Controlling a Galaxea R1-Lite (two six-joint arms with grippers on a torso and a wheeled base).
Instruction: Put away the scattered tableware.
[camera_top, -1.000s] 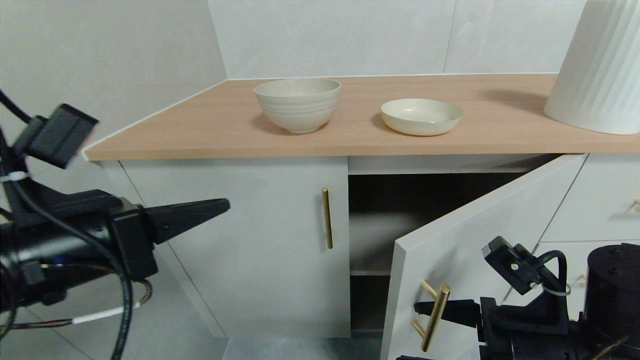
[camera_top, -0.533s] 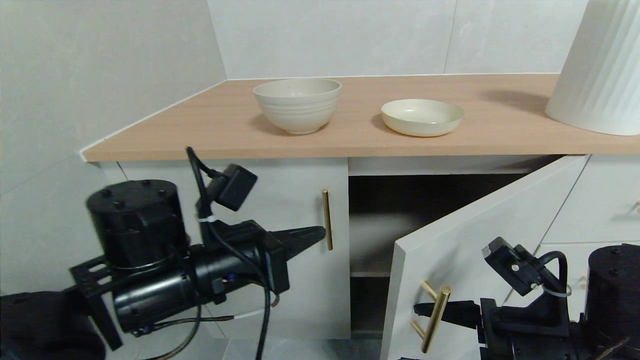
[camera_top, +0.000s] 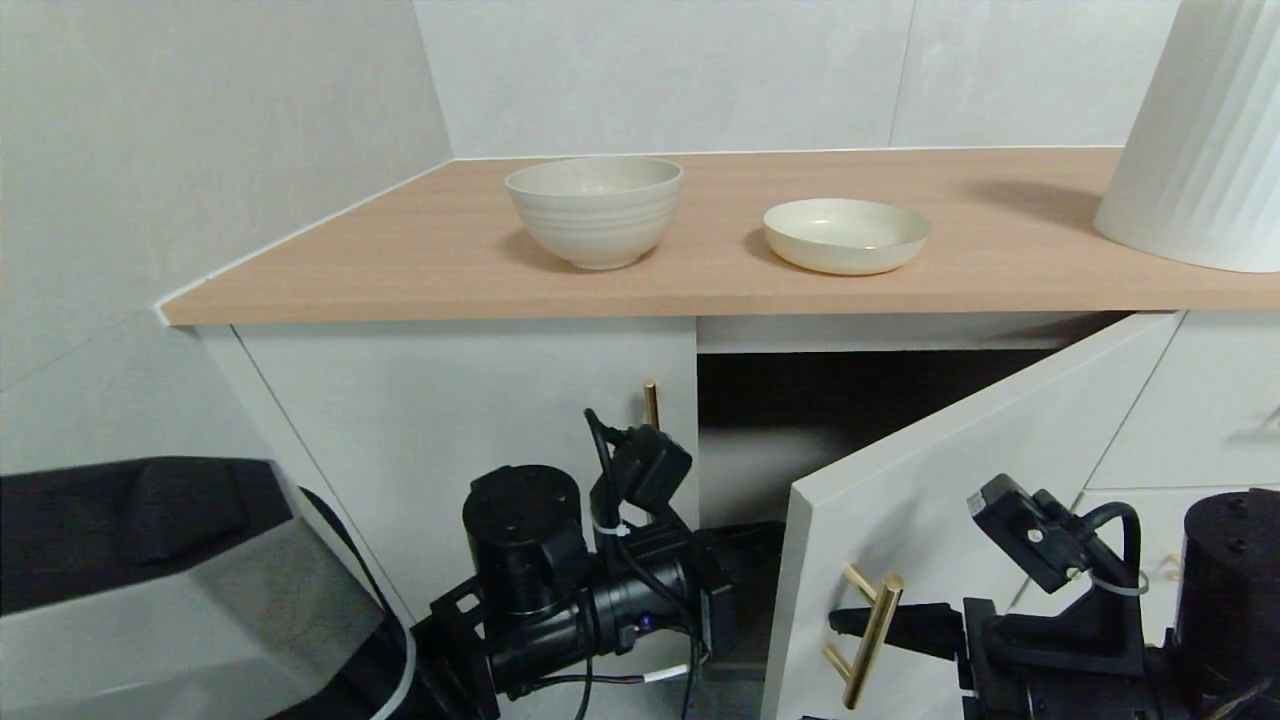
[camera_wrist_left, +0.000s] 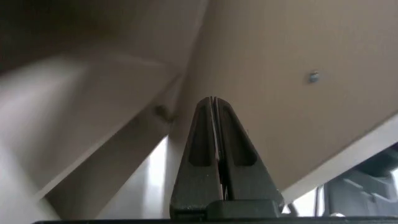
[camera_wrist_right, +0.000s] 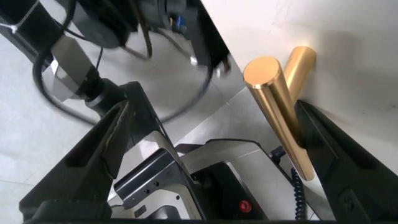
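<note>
Bowl (camera_top: 594, 208) and shallow dish (camera_top: 846, 233) stand apart on the tabletop (camera_top: 400, 270), untouched. Left tool (camera_wrist_left: 212, 102), fingers pressed together, has swung across from the far left into the open cabinet (camera_top: 800, 400). Right tool (camera_wrist_right: 211, 124), jaws spread, straddles the door handle (camera_wrist_right: 280, 112). Stowing has not begun.

I see a tall white ribbed vessel (camera_top: 1190, 150) standing at the right end of the wooden countertop (camera_top: 400, 260), toward its front edge. Pale wall tiles (camera_top: 660, 70) rise behind it. Under that right end sit white drawer fronts (camera_top: 1220, 400).
</note>
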